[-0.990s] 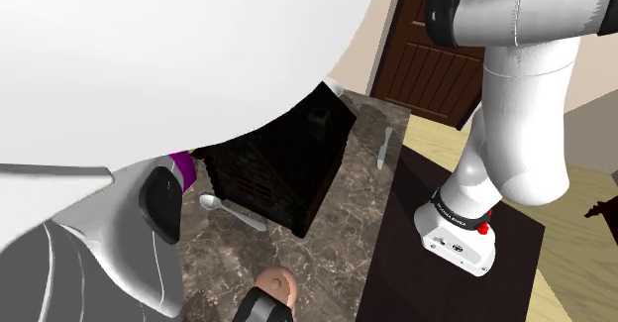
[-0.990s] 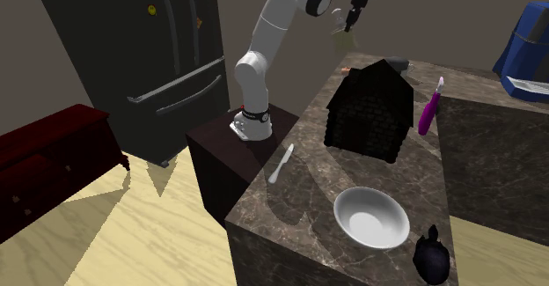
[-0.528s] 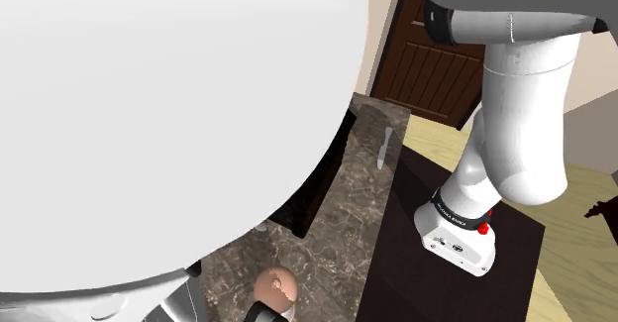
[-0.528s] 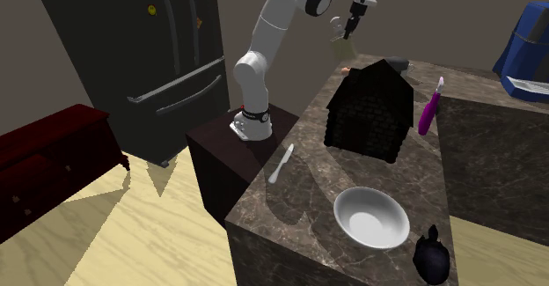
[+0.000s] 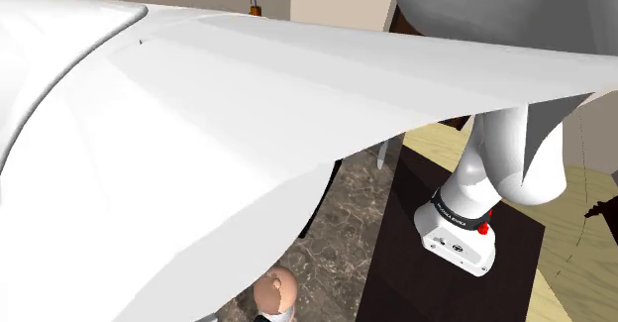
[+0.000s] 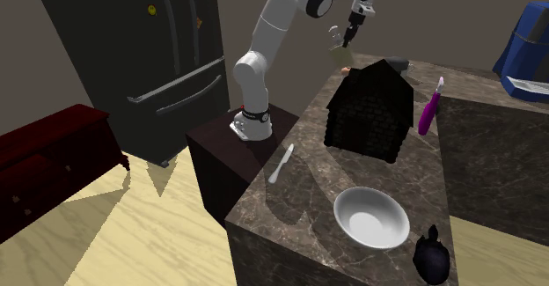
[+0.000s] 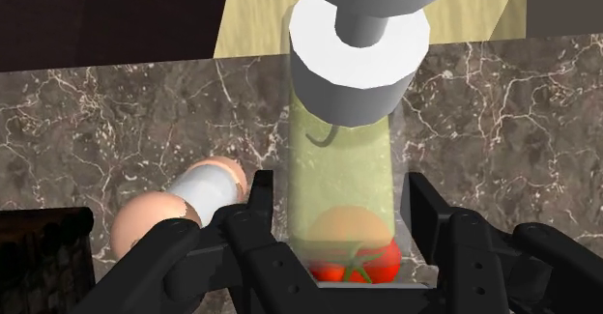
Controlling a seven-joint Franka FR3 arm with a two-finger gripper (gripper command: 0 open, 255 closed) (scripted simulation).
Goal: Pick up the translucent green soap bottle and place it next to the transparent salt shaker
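Observation:
In the wrist view the translucent green soap bottle (image 7: 343, 182) with its white pump top stands between my two black fingers, and the gripper (image 7: 343, 206) is shut on it. In the second exterior view the gripper (image 6: 348, 40) holds the pale bottle (image 6: 337, 48) in the air above the far end of the marble counter (image 6: 303, 187). A red tomato (image 7: 350, 261) shows through the bottle's base. Beside the gripper lies a small white-capped item (image 7: 203, 191) against peach rounded shapes; I cannot tell whether it is the salt shaker.
A black house-shaped box (image 6: 369, 108) stands mid-counter, with a purple brush (image 6: 428, 108) beside it. Nearer are a white bowl (image 6: 371, 216), a knife (image 6: 281, 163) and a small black object (image 6: 431, 253). My white arm (image 5: 198, 152) blocks most of the shoulder view.
The gripper has come down a little with the bottle toward the counter's far end. In the shoulder view the arm has swung closer and now hides the black box.

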